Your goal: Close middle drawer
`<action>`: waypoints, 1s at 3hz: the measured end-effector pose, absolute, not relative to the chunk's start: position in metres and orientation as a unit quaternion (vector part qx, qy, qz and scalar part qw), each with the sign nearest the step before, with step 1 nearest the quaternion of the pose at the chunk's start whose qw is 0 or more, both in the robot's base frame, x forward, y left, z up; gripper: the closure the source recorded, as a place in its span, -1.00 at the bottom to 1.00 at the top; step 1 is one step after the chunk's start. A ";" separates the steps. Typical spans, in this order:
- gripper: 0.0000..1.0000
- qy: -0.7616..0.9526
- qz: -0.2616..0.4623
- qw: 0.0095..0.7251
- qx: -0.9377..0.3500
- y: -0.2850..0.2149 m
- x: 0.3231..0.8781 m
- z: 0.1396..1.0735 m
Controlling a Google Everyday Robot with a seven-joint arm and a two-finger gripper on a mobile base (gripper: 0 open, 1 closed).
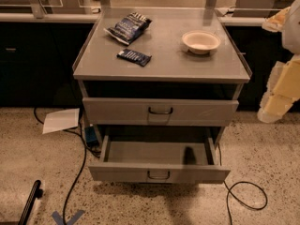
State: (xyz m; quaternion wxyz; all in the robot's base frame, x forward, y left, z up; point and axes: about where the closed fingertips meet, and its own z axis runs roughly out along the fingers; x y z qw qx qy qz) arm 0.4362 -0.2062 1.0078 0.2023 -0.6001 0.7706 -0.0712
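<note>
The middle drawer (158,173) of the grey metal cabinet is pulled far out toward me. Its shallow tray is bare inside, and a small dark loop handle (158,175) sits at the centre of its front. Above it, the taller-fronted top drawer (161,111) stands out a little from the cabinet. The lowest drawer is hidden beneath the open one. My gripper (276,100), pale with yellowish parts, hangs at the right edge of the view. It is higher than the top drawer, well to the right of the cabinet, and touches nothing.
On the cabinet top (161,67) lie a dark chip bag (129,27), a small blue packet (134,57) and a white bowl (201,41). On the floor are a sheet of paper (61,120), black cables (243,196), a black bar (30,203) and blue tape (68,217).
</note>
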 end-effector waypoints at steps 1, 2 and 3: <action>-1.00 0.771 -0.071 0.202 -0.600 -0.206 0.436 1.008; -1.00 0.770 -0.071 0.215 -0.596 -0.201 0.428 1.004; -1.00 0.784 -0.054 0.251 -0.566 -0.191 0.403 0.987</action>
